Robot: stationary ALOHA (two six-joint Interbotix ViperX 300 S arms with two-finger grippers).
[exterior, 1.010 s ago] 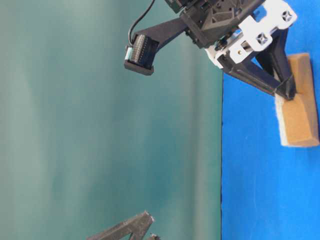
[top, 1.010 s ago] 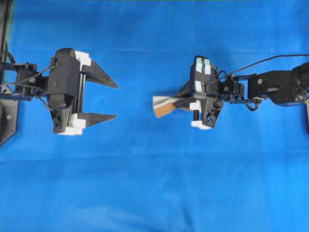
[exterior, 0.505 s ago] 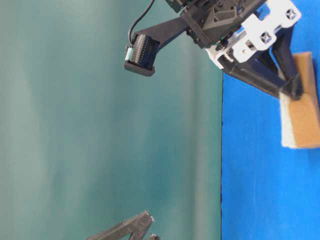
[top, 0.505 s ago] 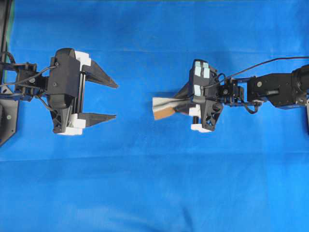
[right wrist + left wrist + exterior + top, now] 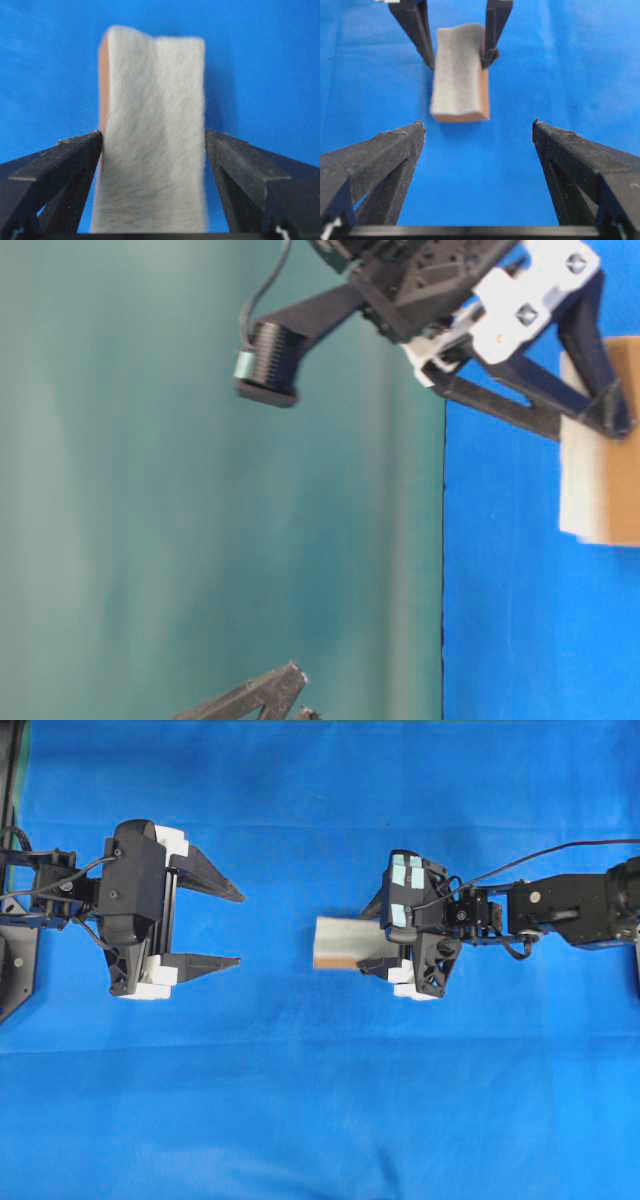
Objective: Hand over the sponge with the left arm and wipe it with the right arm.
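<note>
The sponge (image 5: 338,942) lies flat on the blue cloth, off-white face up, its orange-brown layer showing along one edge (image 5: 483,90). My right gripper (image 5: 366,939) is open, its fingers standing along the sponge's two long sides. In the right wrist view the sponge (image 5: 155,75) fills the space between the fingertips (image 5: 90,145), unsqueezed, with a thin gap on the right side. My left gripper (image 5: 241,930) is open and empty, pointing at the sponge from a short distance to the left. From the left wrist, the sponge (image 5: 457,75) lies ahead of the left gripper (image 5: 478,123).
The blue cloth (image 5: 320,1100) covers the whole table. A teal backdrop (image 5: 200,490) stands behind it in the table-level view. The right arm's cable (image 5: 560,850) loops above its wrist.
The right gripper's jaws have spread wide. The sponge, pinched and tilted a second ago, has settled flat on the cloth. The left arm has not moved.
</note>
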